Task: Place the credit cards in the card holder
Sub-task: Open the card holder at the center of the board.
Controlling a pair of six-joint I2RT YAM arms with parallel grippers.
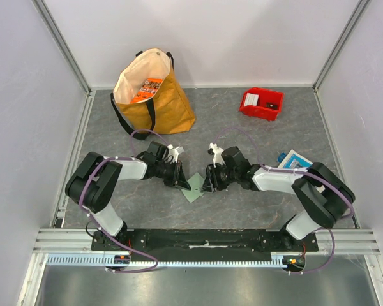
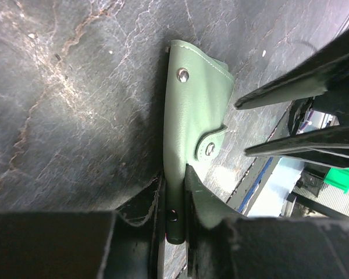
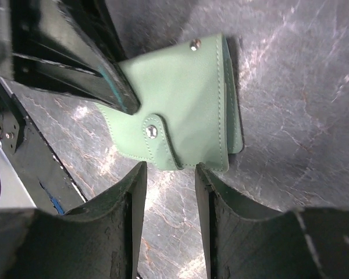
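Arms: both bent low and reaching inward, left pincer (image 1: 180, 180) and right pincer (image 1: 208, 183) on either side of the card holder (image 1: 193, 190).
Surface: dark grey mottled worktop (image 1: 242, 134), pale walls around it. The holder lies folded on it.
Left pincer: nearly closed, clamping the holder's edge.
Right pincer: fingers parted, just short of the holder's snap tab (image 3: 152, 132), gripping nothing.
Beyond the holder: tan tote bag (image 1: 154, 95), red bin (image 1: 262, 104).

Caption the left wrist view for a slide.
Left gripper pinches one edge of the green card holder; right gripper stands open beside it.
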